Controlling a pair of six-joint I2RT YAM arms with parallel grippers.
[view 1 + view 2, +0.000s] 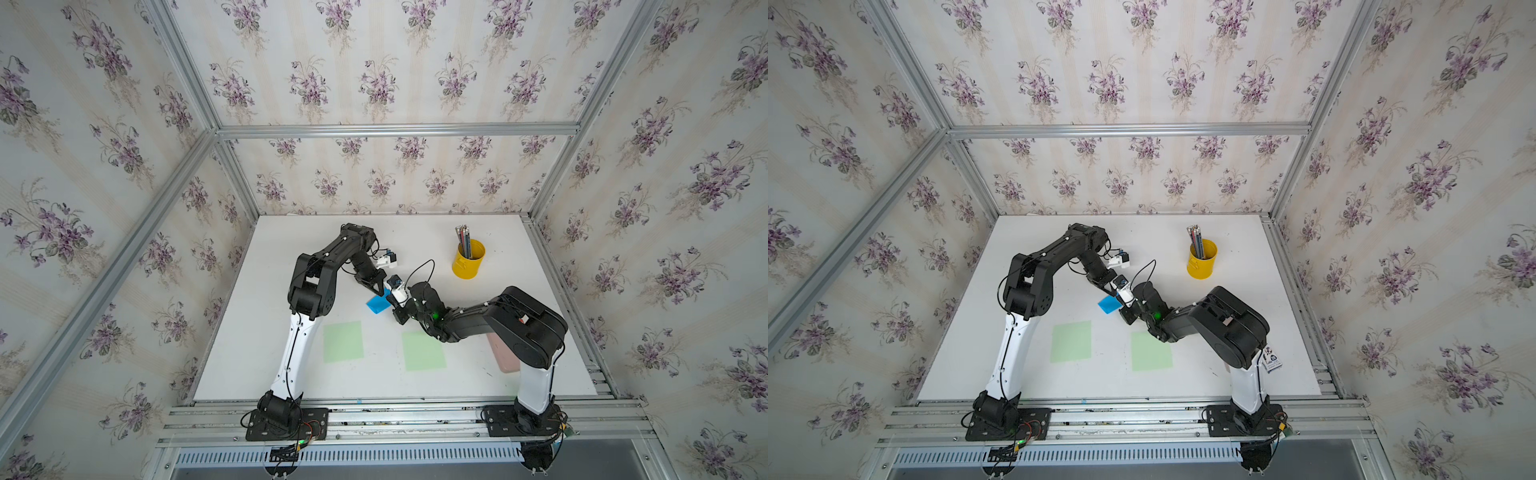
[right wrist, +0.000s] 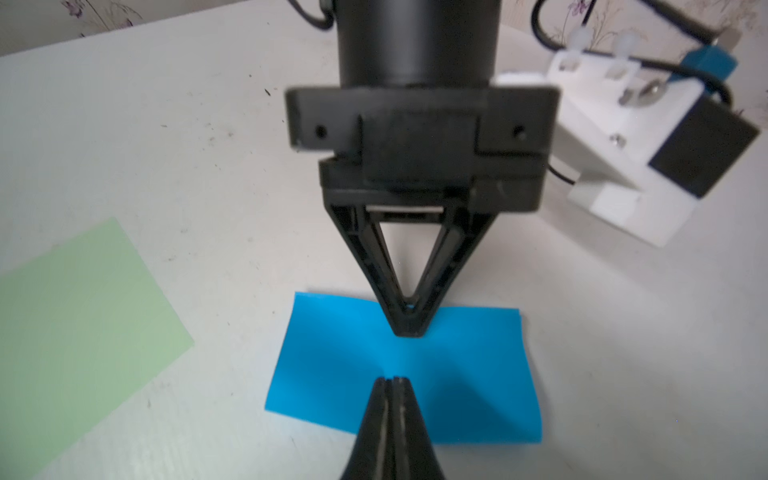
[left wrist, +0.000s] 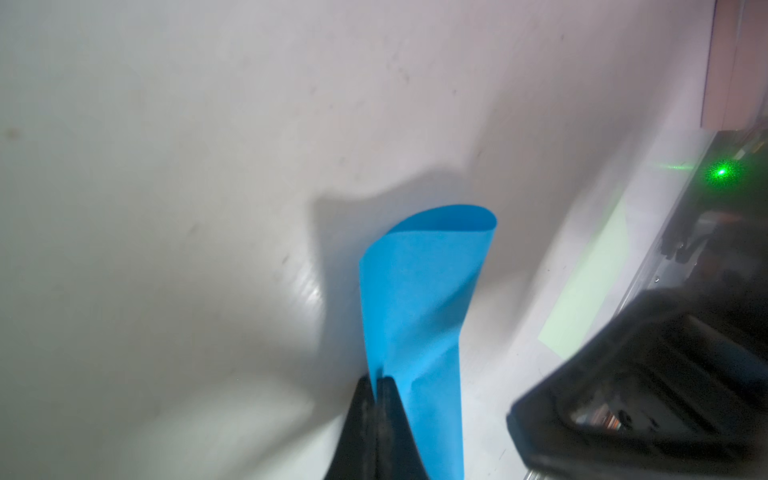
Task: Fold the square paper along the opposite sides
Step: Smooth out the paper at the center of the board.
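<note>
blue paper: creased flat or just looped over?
Looped over, not creased flat. The blue paper doubles back in a rounded, open bend, seen in the left wrist view; the left pincer is shut on it.

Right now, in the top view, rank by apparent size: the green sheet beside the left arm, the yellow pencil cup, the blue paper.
1. green sheet
2. yellow pencil cup
3. blue paper: folded and partly covered, so only its visible patch is ranked.
</note>
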